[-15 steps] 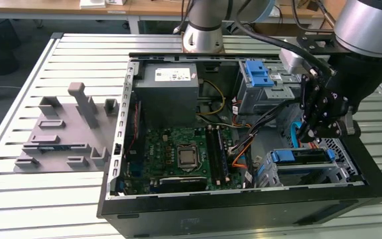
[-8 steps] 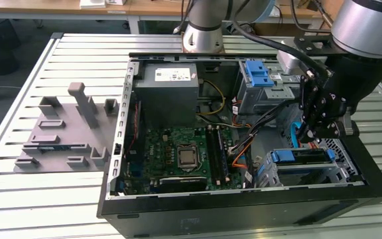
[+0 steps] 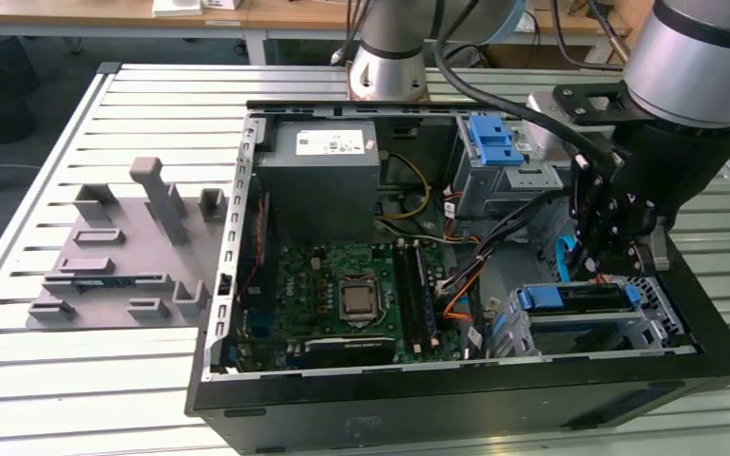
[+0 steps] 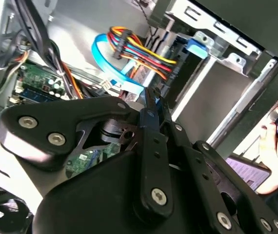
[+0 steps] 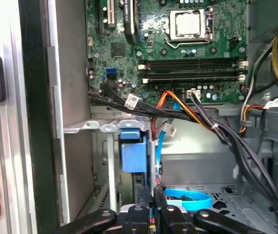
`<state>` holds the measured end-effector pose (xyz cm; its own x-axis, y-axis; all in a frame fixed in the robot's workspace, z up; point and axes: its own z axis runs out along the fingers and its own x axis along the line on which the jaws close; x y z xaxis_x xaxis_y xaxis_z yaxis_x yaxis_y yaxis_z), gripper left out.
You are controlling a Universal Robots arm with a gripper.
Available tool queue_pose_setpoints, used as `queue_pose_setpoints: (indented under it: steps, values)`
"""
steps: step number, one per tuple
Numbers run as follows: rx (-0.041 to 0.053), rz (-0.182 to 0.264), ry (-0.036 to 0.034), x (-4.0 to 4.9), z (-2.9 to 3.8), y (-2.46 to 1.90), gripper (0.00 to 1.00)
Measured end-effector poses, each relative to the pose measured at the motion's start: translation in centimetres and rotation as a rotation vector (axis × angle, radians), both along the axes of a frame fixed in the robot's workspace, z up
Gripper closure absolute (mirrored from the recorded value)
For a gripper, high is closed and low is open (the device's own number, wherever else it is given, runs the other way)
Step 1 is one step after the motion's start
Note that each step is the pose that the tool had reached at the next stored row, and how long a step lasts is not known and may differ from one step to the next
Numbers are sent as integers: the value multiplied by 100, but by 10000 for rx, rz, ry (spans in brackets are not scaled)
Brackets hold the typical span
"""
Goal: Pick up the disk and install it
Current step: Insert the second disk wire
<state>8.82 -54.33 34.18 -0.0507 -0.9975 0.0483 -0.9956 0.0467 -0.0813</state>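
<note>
**Claw nearly closed over the seated disk**

The gripper [image 3: 616, 269] hangs inside the open computer case [image 3: 467, 399], its fingers [image 5: 146, 195] closed to a narrow gap. Just below the tips, the disk [image 3: 570, 299] sits in the drive cage [image 3: 663, 318] at the case's near corner on the exterior view's right, its blue bracket [image 5: 133, 155] facing the motherboard [image 3: 339, 285]. A blue cable [image 5: 188, 200] loops beside the fingers. A grey fixture plate [image 3: 111, 261] lies on the table [image 3: 61, 380], well apart. A person's hand [image 4: 275, 141] rests outside the case.
</note>
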Motion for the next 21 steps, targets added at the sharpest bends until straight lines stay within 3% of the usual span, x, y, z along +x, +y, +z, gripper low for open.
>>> queue_pose_setpoints:
  steps: [1,4,11,18,21]
  values:
    - [30,0,-11,-1,-7,-21,84]
    - [110,1,-49,-3,-8,-27,84]
    - [117,1,-119,-13,-40,-41,84]
    - [150,7,-269,-33,-60,-56,84]
    - [149,13,-275,-39,-65,-60,84]
